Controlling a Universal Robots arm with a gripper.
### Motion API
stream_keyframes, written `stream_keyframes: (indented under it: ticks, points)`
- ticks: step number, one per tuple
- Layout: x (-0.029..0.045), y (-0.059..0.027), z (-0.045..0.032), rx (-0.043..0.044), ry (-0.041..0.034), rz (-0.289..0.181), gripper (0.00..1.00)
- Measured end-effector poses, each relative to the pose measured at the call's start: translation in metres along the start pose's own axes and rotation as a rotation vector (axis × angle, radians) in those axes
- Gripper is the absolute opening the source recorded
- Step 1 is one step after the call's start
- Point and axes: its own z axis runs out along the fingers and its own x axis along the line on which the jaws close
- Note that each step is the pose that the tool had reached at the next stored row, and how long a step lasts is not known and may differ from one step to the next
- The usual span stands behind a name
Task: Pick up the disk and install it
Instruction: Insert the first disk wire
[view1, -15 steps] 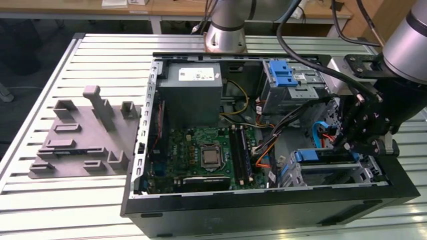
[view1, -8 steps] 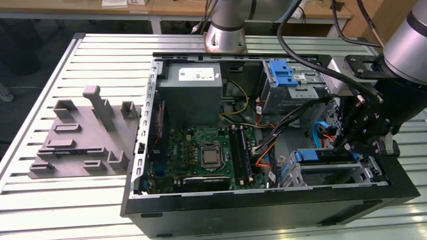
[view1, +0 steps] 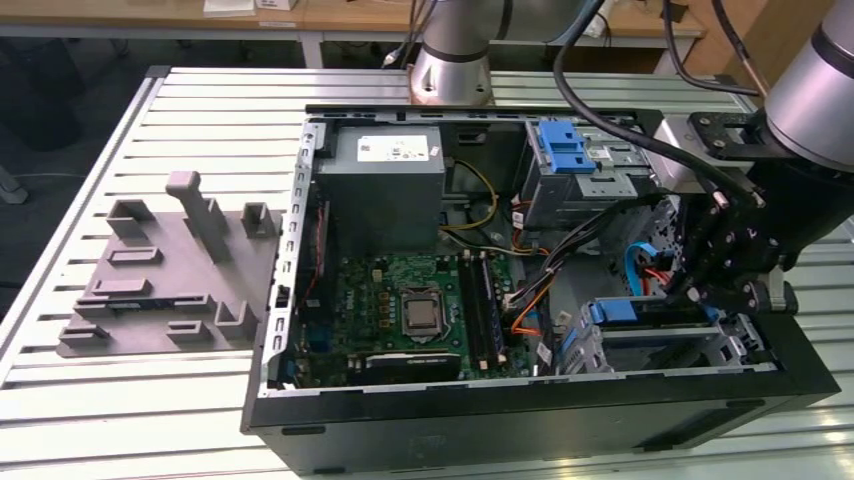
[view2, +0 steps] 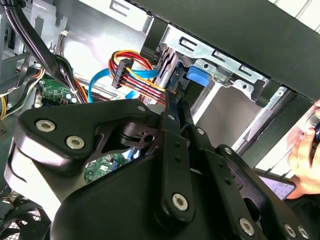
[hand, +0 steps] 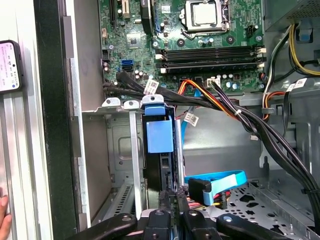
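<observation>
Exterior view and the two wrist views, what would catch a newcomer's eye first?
The open computer case on the slatted table, its green motherboard bare in the middle. At the exterior view's right the black hand reaches into the drive cage, where the disk with its blue rails sits in a slot. A grey fixture lies beside the case.

An open computer case (view1: 534, 400) lies on the slatted counter (view1: 160, 400). Inside it are a motherboard (view1: 400, 310) and a power supply (view1: 387, 190); a grey fixture (view1: 160, 280) sits beside the case.
</observation>
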Motion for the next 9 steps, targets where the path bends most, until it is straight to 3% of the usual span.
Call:
stream_keyframes:
  ticks: [6,9]
  points:
    - [0.0,0.0001,0.0031,-0.0018,-0.0025,0.0,0.16]
    - [0.0,0.0,0.0034,-0.0026,0.0,0.0,0.16]
